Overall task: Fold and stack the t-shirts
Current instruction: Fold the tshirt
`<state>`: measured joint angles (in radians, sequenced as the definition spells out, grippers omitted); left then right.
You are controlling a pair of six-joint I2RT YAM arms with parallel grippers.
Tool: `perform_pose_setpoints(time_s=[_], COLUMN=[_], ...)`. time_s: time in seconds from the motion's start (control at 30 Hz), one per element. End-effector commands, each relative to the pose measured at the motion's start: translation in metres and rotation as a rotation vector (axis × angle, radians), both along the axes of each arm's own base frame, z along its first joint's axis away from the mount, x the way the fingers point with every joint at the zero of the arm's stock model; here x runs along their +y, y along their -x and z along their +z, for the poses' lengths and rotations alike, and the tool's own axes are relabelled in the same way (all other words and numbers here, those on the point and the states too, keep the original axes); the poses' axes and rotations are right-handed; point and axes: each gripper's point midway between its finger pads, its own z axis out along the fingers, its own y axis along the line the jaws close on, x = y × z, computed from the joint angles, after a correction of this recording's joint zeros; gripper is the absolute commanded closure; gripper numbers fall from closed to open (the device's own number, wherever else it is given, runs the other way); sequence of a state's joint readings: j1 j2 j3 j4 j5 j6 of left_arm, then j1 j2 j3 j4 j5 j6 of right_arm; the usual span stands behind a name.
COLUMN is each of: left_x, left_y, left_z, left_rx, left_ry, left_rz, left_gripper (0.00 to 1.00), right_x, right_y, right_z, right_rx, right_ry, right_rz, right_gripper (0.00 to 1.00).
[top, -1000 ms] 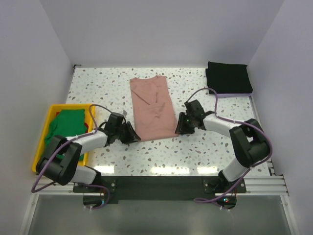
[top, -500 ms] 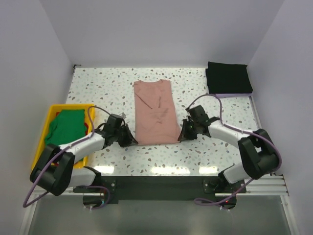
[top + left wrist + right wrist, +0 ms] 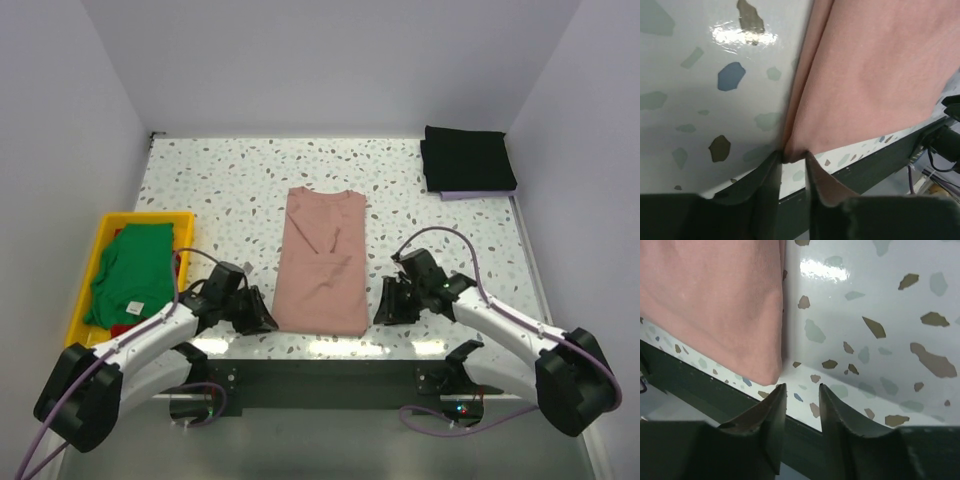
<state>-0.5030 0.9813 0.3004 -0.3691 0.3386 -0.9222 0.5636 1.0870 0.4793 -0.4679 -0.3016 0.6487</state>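
A pink t-shirt (image 3: 322,265), folded into a long narrow strip, lies on the speckled table with its hem at the near edge. My left gripper (image 3: 262,322) sits at its near left corner. In the left wrist view the pink t-shirt (image 3: 875,75) has that corner pinched between the tips of the left gripper (image 3: 792,159). My right gripper (image 3: 385,305) is just right of the near right corner. In the right wrist view the right gripper (image 3: 802,390) stands slightly open over bare table, and the pink t-shirt (image 3: 715,300) ends just left of it.
A folded black shirt (image 3: 468,158) rests on a lilac one (image 3: 458,194) at the back right. A yellow bin (image 3: 150,215) on the left holds a green shirt (image 3: 135,270). The table's dark front rail (image 3: 320,375) runs just in front of both grippers.
Both grippers have dragged the pink shirt toward the near edge and straightened it. The right gripper now has nothing between its fingers.
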Motion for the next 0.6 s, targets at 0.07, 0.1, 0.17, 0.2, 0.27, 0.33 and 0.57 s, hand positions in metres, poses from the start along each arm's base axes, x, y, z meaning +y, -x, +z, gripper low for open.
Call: perform_pose_setpoints(time_s=[0.07, 0.1, 0.17, 0.2, 0.27, 0.33, 0.57], left_x=[-0.003, -0.005, -0.005, -0.006, -0.007, -0.008, -0.021], left_y=[-0.004, -0.016, -0.027, -0.031, -0.043, -0.051, -0.081], left_z=[0.023, 0.036, 0.052, 0.056, 0.065, 0.066, 0.081], left_rx=[-0.048, -0.100, -0.138, -0.152, -0.190, -0.203, -0.287], left_ry=[0.012, 0.010, -0.012, -0.017, -0.037, -0.056, -0.045], left_rz=[-0.031, -0.029, -0.039, -0.046, -0.056, -0.063, -0.095], left_gripper=[0.58, 0.57, 0.55, 0.55, 0.55, 0.55, 0.55], right_x=[-0.005, -0.004, 0.001, 0.006, 0.024, 0.040, 0.089], right_y=[-0.024, -0.032, -0.059, -0.069, -0.098, -0.125, -0.210], right_z=[0.045, 0.055, 0.081, 0.087, 0.102, 0.122, 0.100], right_rx=[-0.130, -0.161, -0.253, -0.273, -0.322, -0.374, -0.376], right_ry=[0.031, 0.034, 0.040, 0.035, 0.013, -0.017, 0.028], right_rz=[-0.035, -0.041, -0.062, -0.064, -0.054, -0.050, -0.017], right_gripper=[0.55, 0.55, 0.53, 0.53, 0.56, 0.59, 0.66])
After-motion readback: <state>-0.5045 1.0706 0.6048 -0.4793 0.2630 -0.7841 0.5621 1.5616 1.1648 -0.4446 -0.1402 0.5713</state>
